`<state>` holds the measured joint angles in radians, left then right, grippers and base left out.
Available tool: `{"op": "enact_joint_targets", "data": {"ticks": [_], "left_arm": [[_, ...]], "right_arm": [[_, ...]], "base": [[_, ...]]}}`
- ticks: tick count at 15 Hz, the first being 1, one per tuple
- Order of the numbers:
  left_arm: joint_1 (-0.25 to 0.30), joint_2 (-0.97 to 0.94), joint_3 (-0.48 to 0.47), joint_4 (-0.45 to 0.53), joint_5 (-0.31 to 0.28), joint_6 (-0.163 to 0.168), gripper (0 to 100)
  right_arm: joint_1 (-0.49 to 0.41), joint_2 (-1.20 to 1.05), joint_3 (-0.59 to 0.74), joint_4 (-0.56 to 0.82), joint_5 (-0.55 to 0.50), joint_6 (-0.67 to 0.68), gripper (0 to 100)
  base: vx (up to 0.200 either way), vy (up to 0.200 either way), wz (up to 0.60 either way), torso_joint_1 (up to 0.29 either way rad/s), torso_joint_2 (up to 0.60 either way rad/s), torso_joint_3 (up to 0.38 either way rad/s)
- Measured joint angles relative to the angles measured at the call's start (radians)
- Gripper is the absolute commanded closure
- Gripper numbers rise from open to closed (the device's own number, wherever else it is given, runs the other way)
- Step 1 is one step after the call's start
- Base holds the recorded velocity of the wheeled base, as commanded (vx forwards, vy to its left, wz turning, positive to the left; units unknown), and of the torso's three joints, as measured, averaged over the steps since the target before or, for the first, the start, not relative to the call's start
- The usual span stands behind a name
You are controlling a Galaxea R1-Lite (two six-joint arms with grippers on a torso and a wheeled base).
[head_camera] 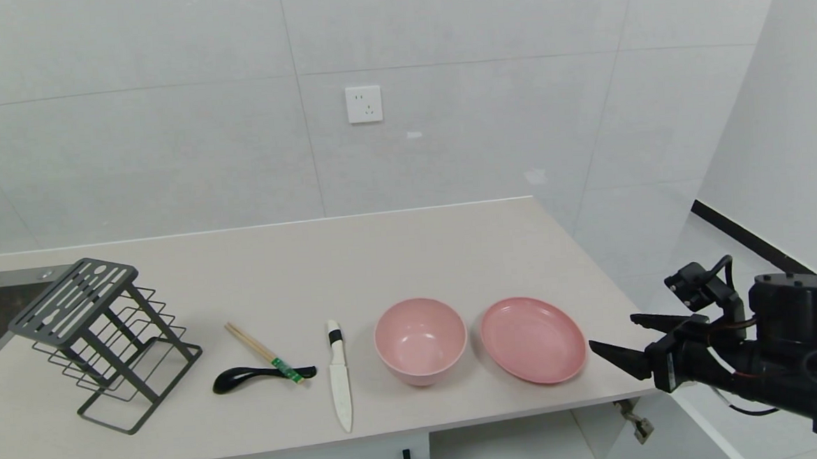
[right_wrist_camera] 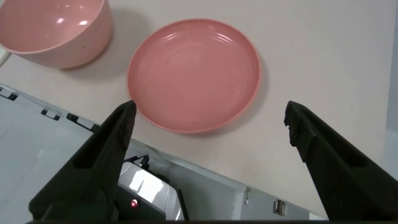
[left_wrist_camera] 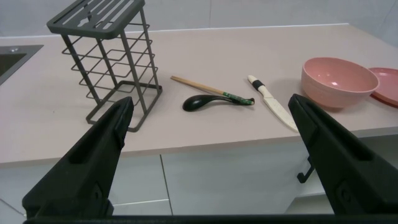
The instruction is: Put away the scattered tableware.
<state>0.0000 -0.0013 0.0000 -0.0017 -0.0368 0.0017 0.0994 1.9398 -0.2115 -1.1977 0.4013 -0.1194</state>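
Head view: desk is carrying rack far left, plate far right, bowl just beside it, knife centrally, chopsticks crossing spoon. Right gripper is hovering near plate, fingers gaping, empty; left gripper is gaping likewise, empty.

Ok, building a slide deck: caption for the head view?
Open right gripper near a pink plate; bowl, knife, spoon, chopsticks and rack lined along the counter.

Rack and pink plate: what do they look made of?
Rack: likely metal with a matte dark grey coating, judging by its thin rigid rods. Pink plate: probably plastic or melamine, satin finish with soft highlights; ceramic not ruled out.
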Motion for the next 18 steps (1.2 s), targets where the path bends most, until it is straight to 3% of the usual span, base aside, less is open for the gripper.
{"op": "enact_joint_targets", "data": {"ticks": [7, 12, 18], "left_arm": [[0.000, 0.000, 0.000, 0.000, -0.001, 0.001, 0], [0.000, 0.000, 0.000, -0.004, 0.008, -0.036, 0], [0.000, 0.000, 0.000, -0.004, 0.008, -0.038, 0]], "right_arm": [[0.005, 0.191, -0.167, -0.008, -0.026, 0.064, 0], [0.005, 0.308, -0.237, -0.049, -0.037, 0.077, 0], [0.017, 0.419, -0.319, -0.065, -0.136, 0.110, 0]], "base": [[0.000, 0.000, 0.00, 0.000, 0.00, 0.000], [0.000, 0.000, 0.00, 0.000, 0.00, 0.000], [0.000, 0.000, 0.00, 0.000, 0.00, 0.000]]}}
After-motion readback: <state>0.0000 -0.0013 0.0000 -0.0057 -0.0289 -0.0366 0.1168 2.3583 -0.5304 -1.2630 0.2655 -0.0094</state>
